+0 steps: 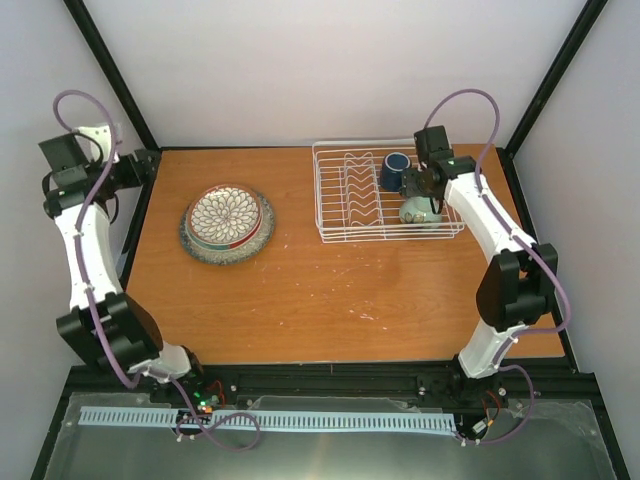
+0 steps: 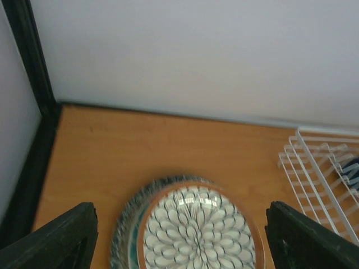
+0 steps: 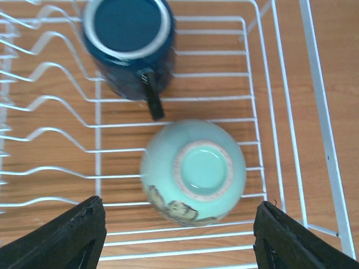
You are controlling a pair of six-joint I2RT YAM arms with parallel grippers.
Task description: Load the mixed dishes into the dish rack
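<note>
The white wire dish rack [image 1: 345, 232] stands at the table's back right. In it a dark blue mug [image 1: 394, 170] sits upside down, and a small pale green bowl [image 1: 419, 212] lies upside down beside it. In the right wrist view the bowl [image 3: 193, 171] lies just below the mug [image 3: 130, 45]. My right gripper [image 1: 422, 186] is open and empty above the bowl. A stack of plates sits at the left: the petal-patterned plate [image 1: 227, 214] on top, the speckled grey plate [image 1: 195, 244] at the bottom. My left gripper [image 1: 150, 168] is open, back-left of the stack [image 2: 199, 230].
The rack's upright plate dividers [image 1: 358, 198] hold nothing. A teal plate edge [image 2: 133, 246] shows within the stack. Black frame posts [image 1: 118, 70] and white walls close in the table at the back and sides.
</note>
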